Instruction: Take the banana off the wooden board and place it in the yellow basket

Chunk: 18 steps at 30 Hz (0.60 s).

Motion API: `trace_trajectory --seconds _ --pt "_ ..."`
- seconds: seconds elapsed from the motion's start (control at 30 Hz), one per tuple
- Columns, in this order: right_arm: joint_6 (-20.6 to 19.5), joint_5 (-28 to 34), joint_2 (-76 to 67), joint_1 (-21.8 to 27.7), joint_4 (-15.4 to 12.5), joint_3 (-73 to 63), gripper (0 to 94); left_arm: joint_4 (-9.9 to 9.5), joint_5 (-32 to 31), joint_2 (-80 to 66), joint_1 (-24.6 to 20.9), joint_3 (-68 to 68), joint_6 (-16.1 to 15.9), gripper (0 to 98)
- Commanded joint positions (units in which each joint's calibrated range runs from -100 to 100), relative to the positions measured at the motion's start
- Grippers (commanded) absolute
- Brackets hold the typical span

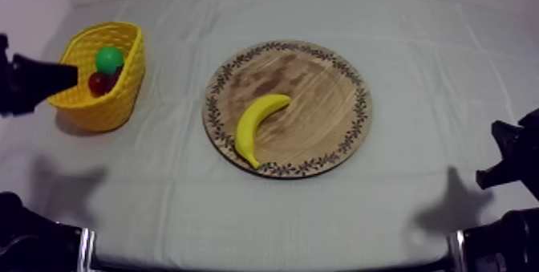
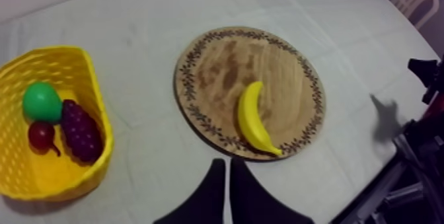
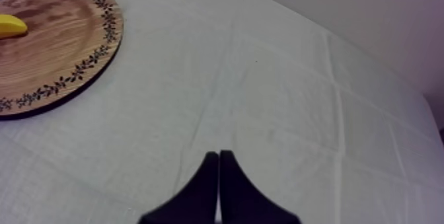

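Though both end effectors are pressed together on nothing, the left end effector [image 2: 226, 164], beside the basket [image 1: 100, 111], is nearer the banana [image 1: 258, 124], which lies slantwise on the board's [image 1: 321, 99] left half, one tip at the front rim; the right end effector [image 3: 219, 154] sits well apart.

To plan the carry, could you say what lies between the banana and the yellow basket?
Between banana and basket: just board rim and bare cloth, in the top view.
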Motion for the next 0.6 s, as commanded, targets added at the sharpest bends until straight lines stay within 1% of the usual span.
trace_trajectory --seconds 0.0,0.17,0.37,0.57 --pt "0.0 0.0 0.0 0.0 0.0 0.0 0.3 0.29 6.7 12.9 1.3 -15.8 0.2 0.0" --pt "0.0 0.0 0.0 0.0 0.0 0.0 0.3 0.52 13.1 25.4 5.1 -27.8 0.8 0.0" --pt "0.0 0.0 0.0 0.0 0.0 0.0 0.3 0.37 17.0 39.7 9.3 -38.5 0.9 0.0" --pt "0.0 0.0 0.0 0.0 0.0 0.0 0.3 -0.45 20.7 51.8 12.8 -48.5 0.7 0.0"
